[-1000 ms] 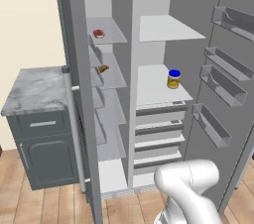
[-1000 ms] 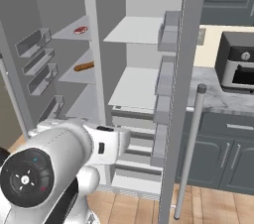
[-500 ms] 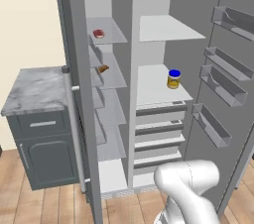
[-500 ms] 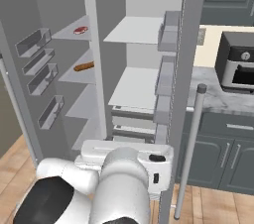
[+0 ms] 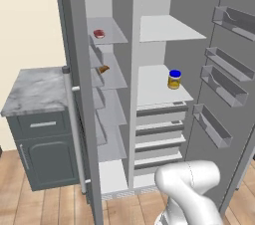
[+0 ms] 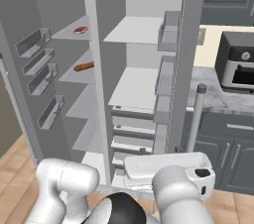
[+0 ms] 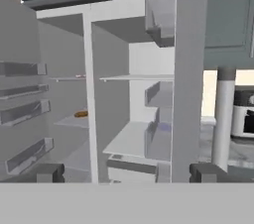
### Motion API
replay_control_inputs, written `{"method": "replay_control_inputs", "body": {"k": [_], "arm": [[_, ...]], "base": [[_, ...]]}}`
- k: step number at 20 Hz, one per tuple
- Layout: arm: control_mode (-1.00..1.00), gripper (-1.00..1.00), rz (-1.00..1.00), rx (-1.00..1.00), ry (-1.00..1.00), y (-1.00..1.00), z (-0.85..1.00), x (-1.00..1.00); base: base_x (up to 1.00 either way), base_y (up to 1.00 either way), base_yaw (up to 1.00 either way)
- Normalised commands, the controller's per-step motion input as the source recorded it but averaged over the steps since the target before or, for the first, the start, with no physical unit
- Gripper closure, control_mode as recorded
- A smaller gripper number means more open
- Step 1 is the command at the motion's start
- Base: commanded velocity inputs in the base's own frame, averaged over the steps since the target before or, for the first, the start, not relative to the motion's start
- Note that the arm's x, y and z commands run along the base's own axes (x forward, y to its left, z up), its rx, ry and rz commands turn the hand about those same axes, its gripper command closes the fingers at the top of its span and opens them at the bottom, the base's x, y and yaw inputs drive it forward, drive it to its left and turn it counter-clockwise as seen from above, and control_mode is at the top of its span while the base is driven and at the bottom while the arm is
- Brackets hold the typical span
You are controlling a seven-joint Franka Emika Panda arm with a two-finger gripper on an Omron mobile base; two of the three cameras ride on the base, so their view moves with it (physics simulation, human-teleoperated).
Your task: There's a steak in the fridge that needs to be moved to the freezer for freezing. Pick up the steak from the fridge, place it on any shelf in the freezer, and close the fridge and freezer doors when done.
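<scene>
Steak (image 5: 99, 34) sits upper left on a freezer shelf (image 5: 112, 32), my jaws gape empty, so closing both doors comes next.

The steak (image 5: 99, 34) is seen as red-pink on a translucent grey shelf (image 5: 113, 31). Below it an orange-brown item (image 5: 103, 69) is shown. The jar (image 5: 174, 79) is yellow (its lid blue) on solid white. The doors (image 5: 234, 99) are plain grey. A marbled grey-white counter (image 5: 32, 89) tops dark grey cabinets, and the floor (image 5: 45, 208) is light wood.
</scene>
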Motion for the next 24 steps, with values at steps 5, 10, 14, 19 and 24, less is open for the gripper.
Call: {"method": "replay_control_inputs", "body": {"k": [5,10,14,19,24], "arm": [[-1.00,-1.00,0.20,0.00,-0.11,-0.25,-0.42,0.57],[-1.00,-1.00,0.17,0.00,-0.01,-0.29,-0.42,0.68],[-1.00,-1.00,0.16,0.00,0.01,-0.57,-0.20,0.61],[-1.00,-1.00,0.16,0.00,0.00,-0.66,-0.17,0.25],[-1.00,-1.00,0.17,0.00,0.00,-0.38,-0.31,0.28]], "base": [[0.00,0.00,0.00],[0.00,0.00,0.00],[0.00,0.00,0.00],[0.00,0.00,0.00],[0.00,0.00,0.00]]}}
